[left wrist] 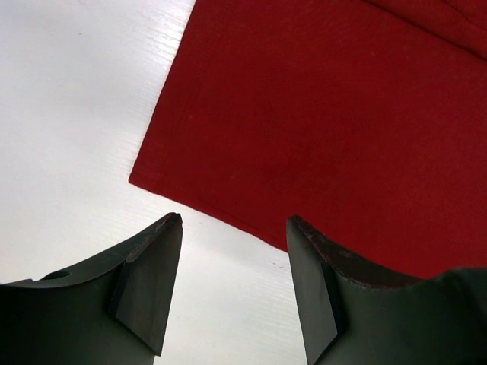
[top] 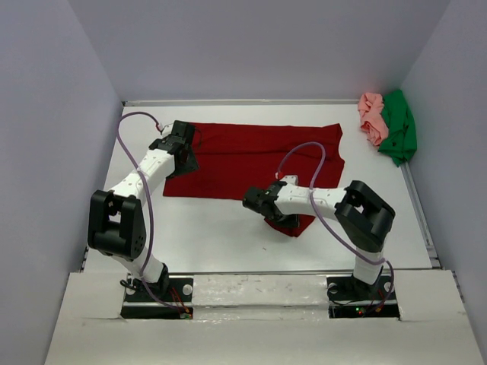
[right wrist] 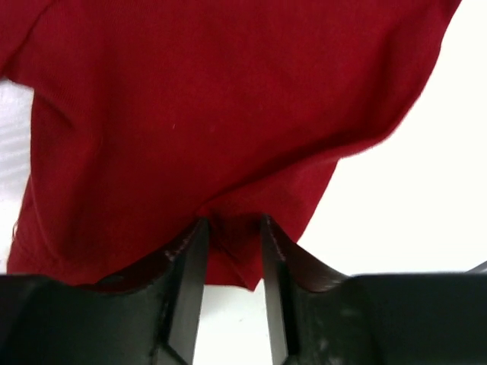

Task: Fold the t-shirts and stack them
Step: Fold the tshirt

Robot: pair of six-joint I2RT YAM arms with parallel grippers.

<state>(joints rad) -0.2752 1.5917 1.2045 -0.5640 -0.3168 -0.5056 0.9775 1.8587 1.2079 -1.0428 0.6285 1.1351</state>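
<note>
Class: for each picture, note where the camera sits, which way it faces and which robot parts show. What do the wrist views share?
Top external: above, behind the bases, facing down on the table, left arm, right arm, dark red t-shirt.
Left wrist: on that arm, facing down past the left pincer at a shirt corner.
Right wrist: on that arm, facing past the right pincer at bunched red cloth.
Shared: the same shirt on white table.

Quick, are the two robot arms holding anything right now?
Left gripper: open, holding nothing.
Right gripper: fingers either side of a fold of the dark red t-shirt; whether they grip it cannot be told.
</note>
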